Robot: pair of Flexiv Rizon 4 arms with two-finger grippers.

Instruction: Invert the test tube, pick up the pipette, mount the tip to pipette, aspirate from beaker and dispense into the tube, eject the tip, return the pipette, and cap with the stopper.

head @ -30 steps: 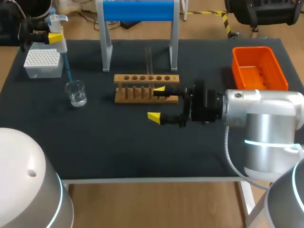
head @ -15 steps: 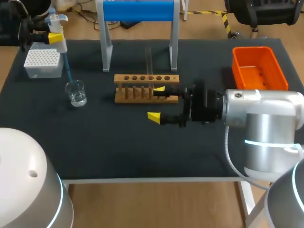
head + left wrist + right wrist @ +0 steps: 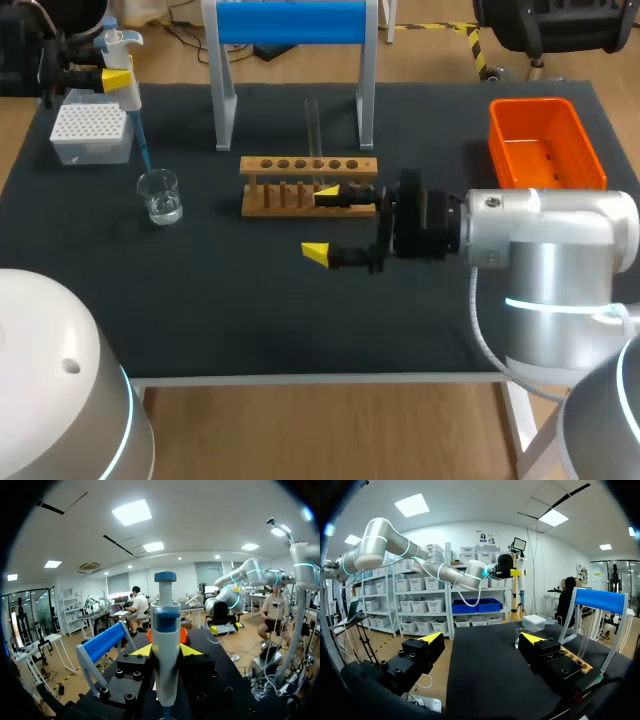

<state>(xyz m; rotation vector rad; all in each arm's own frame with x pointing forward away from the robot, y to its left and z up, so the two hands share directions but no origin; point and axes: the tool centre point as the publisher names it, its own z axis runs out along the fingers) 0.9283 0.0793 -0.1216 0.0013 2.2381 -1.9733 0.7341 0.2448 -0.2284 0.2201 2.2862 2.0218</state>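
Your left tool is clamped on the pipette near the far left corner of the desk, just beside the tip box. The blue tip points down at the rim of the beaker. Your right tool has its fingers wide apart, one at the front of the wooden rack. The test tube stands upright there. This tool is well apart from the near edge of the desk.

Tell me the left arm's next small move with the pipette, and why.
Probably lower it a little. The left gripper holds the pipette upright, and its blue tip seems to end about at the rim of the beaker, so it likely has to go deeper before drawing anything up.
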